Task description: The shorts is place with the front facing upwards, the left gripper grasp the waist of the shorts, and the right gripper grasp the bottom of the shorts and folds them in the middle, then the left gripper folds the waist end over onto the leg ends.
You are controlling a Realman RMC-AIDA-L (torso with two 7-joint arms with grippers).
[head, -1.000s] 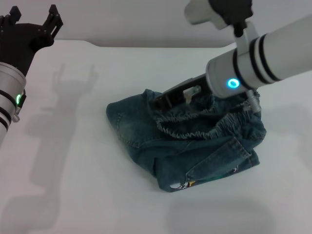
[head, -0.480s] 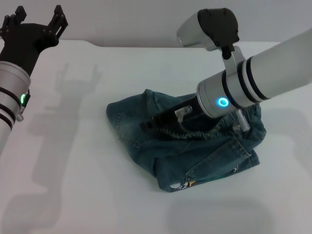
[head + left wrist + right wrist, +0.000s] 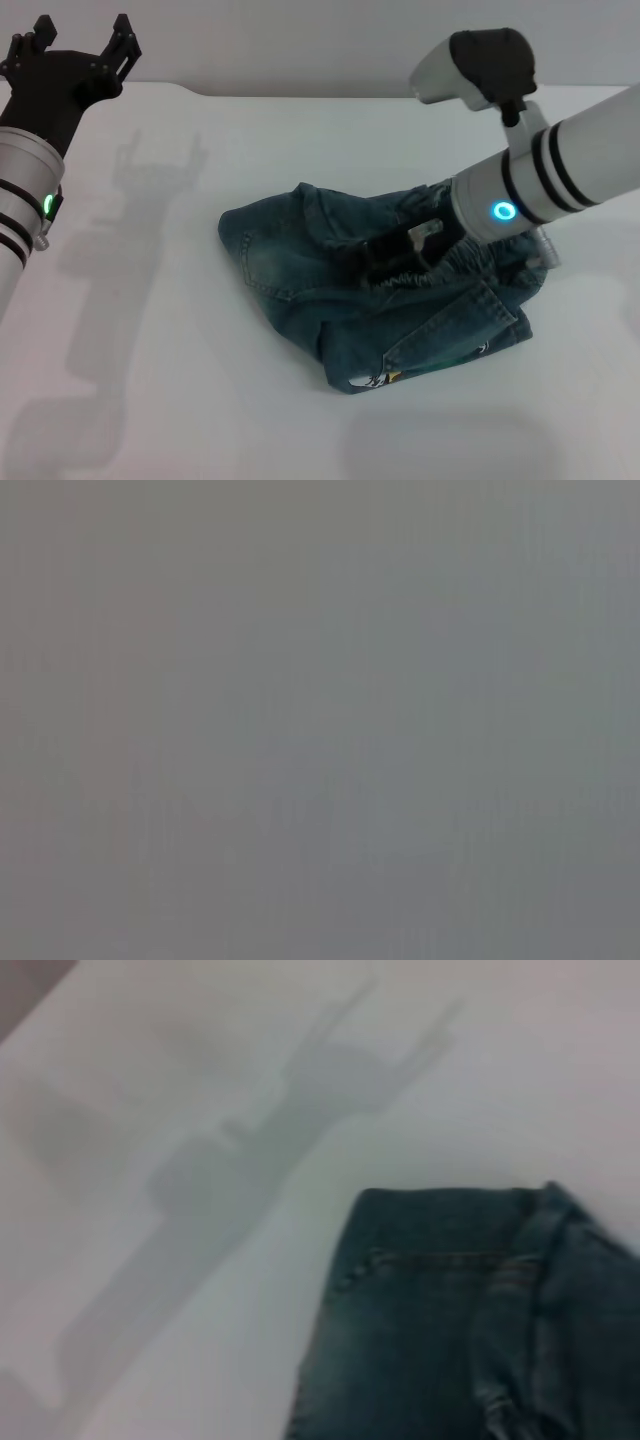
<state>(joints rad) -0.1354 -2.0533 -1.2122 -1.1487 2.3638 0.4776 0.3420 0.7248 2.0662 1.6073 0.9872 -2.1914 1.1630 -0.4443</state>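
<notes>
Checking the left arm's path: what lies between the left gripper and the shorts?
Only bare white table, crossed by arm shadows, separates the left gripper from the shorts; the head view shows this.

Head view evenly bright; soft arm shadow falls on the white table (image 3: pixel 150 330) at left. Left wrist view uniform grey, nothing resolved. Right wrist view blurred throughout; the shorts (image 3: pixel 450 1330) soft-edged, diffuse shadow across tabletop

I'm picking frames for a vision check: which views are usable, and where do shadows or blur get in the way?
Head view: sharp; the left gripper and its arm cast a soft shadow on the table, clear of the shorts. Left wrist view: flat featureless grey, nothing readable. Right wrist view: soft focus; denim and a forked shadow on the table show, stitching barely.
</notes>
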